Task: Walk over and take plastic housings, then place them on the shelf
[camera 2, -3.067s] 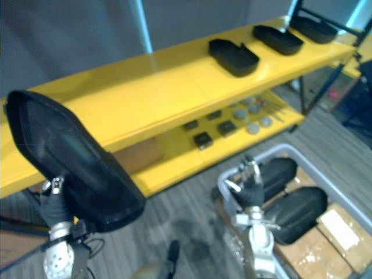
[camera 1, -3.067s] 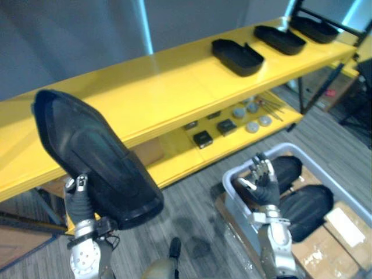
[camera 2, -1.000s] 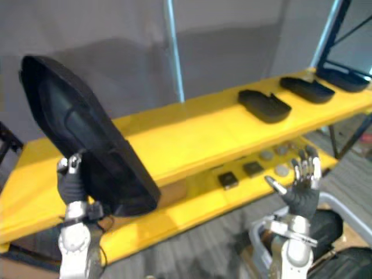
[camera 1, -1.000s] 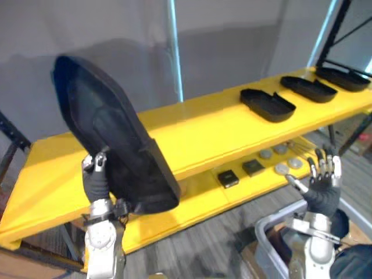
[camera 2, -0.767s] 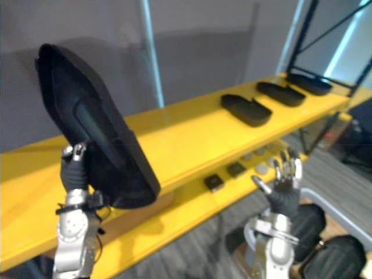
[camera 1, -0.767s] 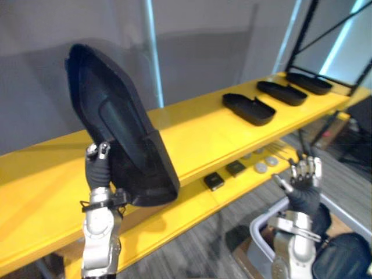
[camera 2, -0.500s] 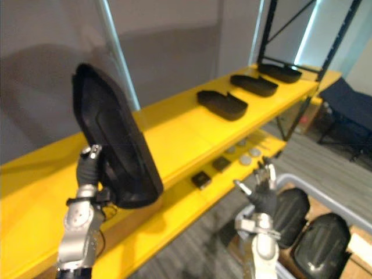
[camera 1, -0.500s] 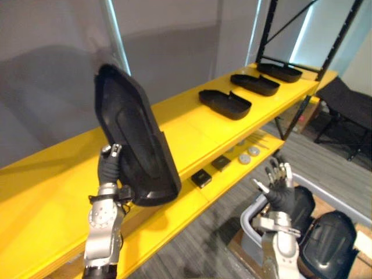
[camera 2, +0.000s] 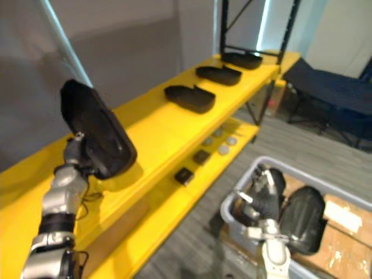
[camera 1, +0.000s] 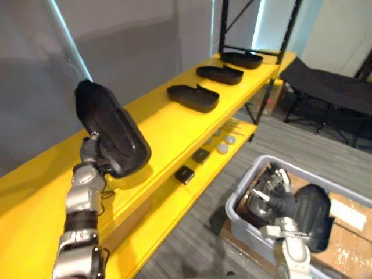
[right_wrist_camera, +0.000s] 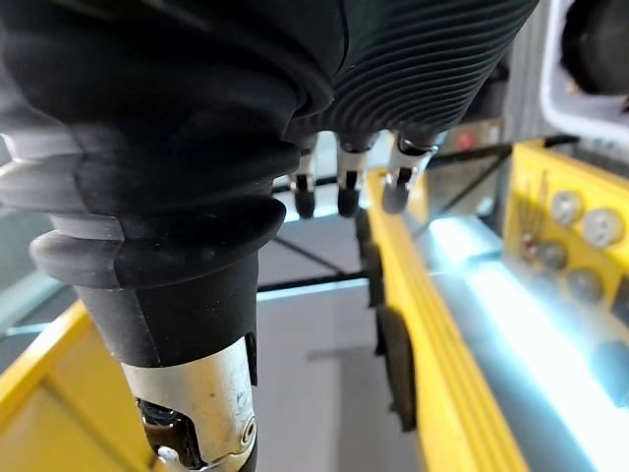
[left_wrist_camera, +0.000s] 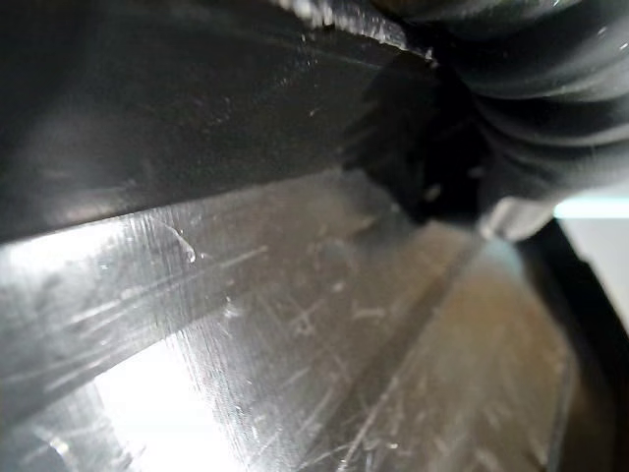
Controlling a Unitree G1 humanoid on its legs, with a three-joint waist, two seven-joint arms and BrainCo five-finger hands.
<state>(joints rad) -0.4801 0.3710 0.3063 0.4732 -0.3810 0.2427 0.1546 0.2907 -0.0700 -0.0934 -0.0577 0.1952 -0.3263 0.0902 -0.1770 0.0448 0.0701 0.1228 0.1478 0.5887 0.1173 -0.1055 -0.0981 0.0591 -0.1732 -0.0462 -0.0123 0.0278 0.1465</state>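
Note:
My left hand (camera 1: 89,153) is shut on the lower edge of a large black plastic housing (camera 1: 110,136), its thumb on the hollow side. The housing stands tilted just over the yellow top shelf (camera 1: 168,125), near its left part, and I cannot tell whether it touches. Its scratched inner surface (left_wrist_camera: 246,324) lies close before the left wrist. Three more black housings (camera 1: 192,97) lie in a row further along the shelf. My right hand (camera 1: 272,197) hangs open and empty over a grey bin (camera 1: 243,195), its fingertips (right_wrist_camera: 340,200) straight.
The grey bin holds more black housings (camera 1: 313,209) and stands on cardboard boxes (camera 1: 349,212). The lower yellow shelf (camera 1: 174,200) carries small dark blocks and grey discs (camera 1: 224,145). A black shelf post (camera 1: 272,64) stands at the far end, with a dark cot (camera 1: 331,87) beyond.
The view has swung right along the shelf. My left arm has reached forward and brought the housing across, close over the top shelf. The right hand has risen a little over the bin.

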